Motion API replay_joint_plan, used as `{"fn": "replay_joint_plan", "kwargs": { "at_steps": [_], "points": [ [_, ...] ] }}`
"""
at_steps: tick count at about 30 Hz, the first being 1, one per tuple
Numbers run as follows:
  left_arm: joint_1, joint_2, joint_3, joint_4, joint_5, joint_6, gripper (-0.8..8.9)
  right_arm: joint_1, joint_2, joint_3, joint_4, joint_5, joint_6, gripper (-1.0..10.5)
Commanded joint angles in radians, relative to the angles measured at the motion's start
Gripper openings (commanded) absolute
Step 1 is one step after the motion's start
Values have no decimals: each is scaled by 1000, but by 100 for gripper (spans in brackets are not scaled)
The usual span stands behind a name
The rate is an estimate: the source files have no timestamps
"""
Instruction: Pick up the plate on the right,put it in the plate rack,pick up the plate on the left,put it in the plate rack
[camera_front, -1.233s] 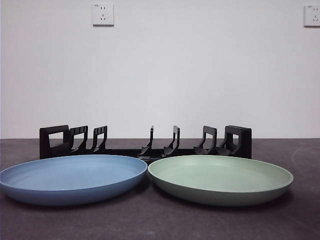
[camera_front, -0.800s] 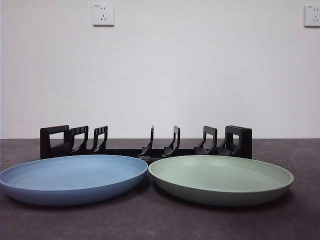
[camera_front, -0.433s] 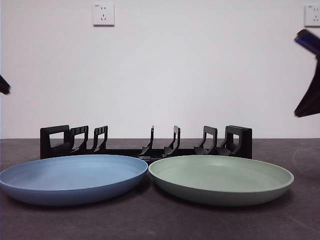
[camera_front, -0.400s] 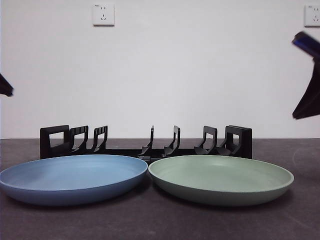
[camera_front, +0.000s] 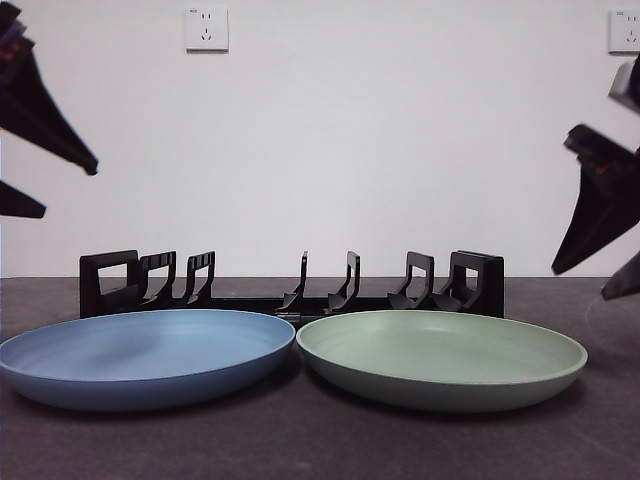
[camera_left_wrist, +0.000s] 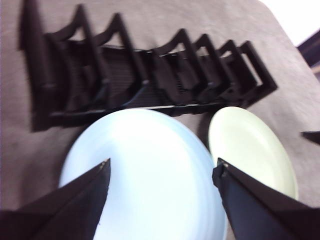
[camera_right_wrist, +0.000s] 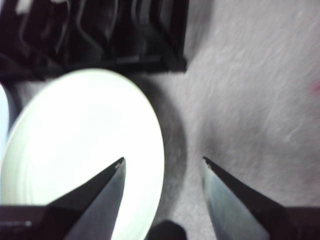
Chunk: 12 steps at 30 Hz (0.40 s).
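Both my grippers just swung in, jaws wide: right gripper (camera_right_wrist: 164, 161) above the green plate's (camera_right_wrist: 80, 155) rim, first pick.

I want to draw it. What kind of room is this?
Probably a robot test room, not a kitchen: a bare white wall with sockets, a dark table, and two grippers above plates.

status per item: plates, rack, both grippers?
green plate: flat on the table, not gripped
blue plate: flat on the table, not gripped
plate rack: behind both plates, no plate in it
left gripper: open, above the blue plate
right gripper: open, over the green plate's outer rim
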Motion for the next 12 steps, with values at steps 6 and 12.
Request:
{"fn": "replay_joint_plan", "kwargs": {
  "at_steps": [6, 12],
  "points": [
    [-76, 34, 32, 19, -56, 19, 350, 51, 156, 16, 28, -28, -5, 188],
    [-87, 34, 32, 18, -76, 19, 350, 53, 181, 18, 31, -24, 46, -12]
  ]
}}
